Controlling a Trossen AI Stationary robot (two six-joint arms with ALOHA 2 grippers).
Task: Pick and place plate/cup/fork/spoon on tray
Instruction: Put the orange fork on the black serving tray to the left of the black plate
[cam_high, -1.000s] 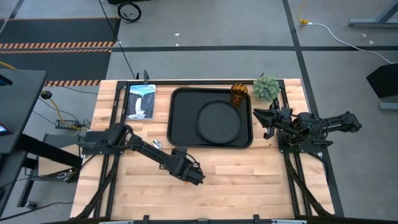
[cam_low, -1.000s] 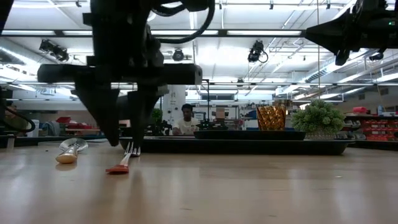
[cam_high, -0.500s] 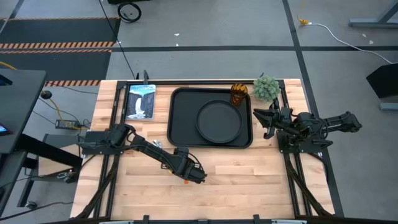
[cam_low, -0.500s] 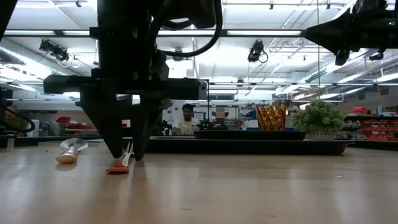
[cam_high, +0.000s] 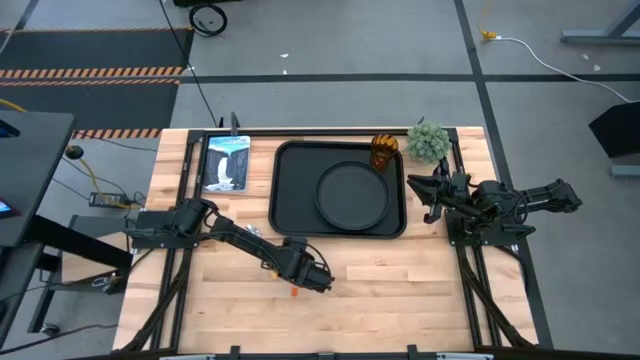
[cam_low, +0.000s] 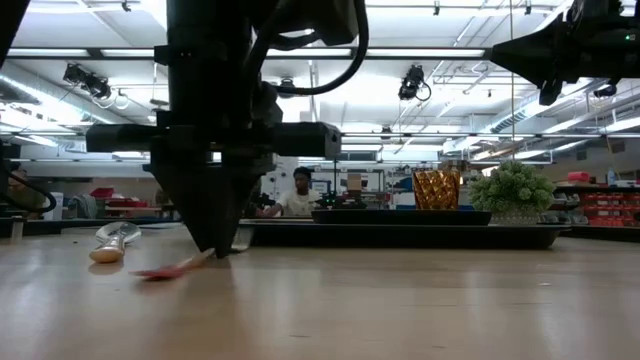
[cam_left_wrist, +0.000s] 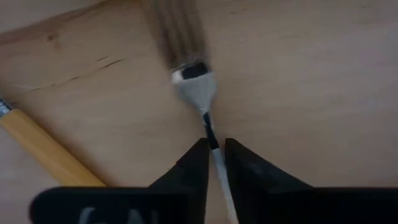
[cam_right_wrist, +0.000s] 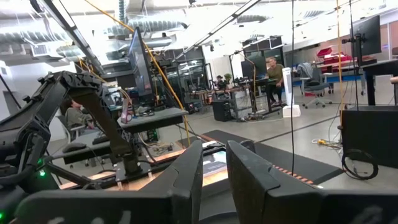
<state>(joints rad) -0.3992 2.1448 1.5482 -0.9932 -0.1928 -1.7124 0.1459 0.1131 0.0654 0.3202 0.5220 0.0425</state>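
Left claw (cam_high: 312, 281): low on the wooden surface (cam_high: 400, 285), in front of the tray's near-left corner; fingers (cam_left_wrist: 198, 163) nearly together, pinching the fork's thin metal neck betw. them (wrist view).
Fork (cam_left_wrist: 194, 78): in the left claw's grip. Tines point away from the claw in the wrist view and are blurred. Orange-red handle (cam_low: 165, 270) sticks out toward the front, end at or just above the wood in the low view; can't tell if it touches. In the high view only a small orange bit shows below the claw (cam_high: 295, 292).
Spoon (cam_low: 108, 243): flat on the surface, left of the left claw in the low view; yellow-orange handle (cam_left_wrist: 43, 149) lies just beside the claw in the wrist view, not touched. In the high view its bowl shows betw. the left arm and the tray (cam_high: 252, 231).
Tray (cam_high: 287, 190): back-centre of the surface, rim dark.
Plate (cam_high: 351, 196): inside the tray, right half.
Cup (cam_high: 384, 152): upright in the tray's far-right corner, next to the plant.
Plant (cam_high: 428, 141): small green pot, just off the tray's far-right corner.
Right claw (cam_high: 424, 193): raised, off the tray's right edge, arm parked at the right side; fingers (cam_right_wrist: 186, 180) a little apart w/ nothing betw. them.
Booklet (cam_high: 226, 163): flat on the surface, left of the tray.
Background: a person (cam_low: 297, 195) sits far behind the surface in the low view.
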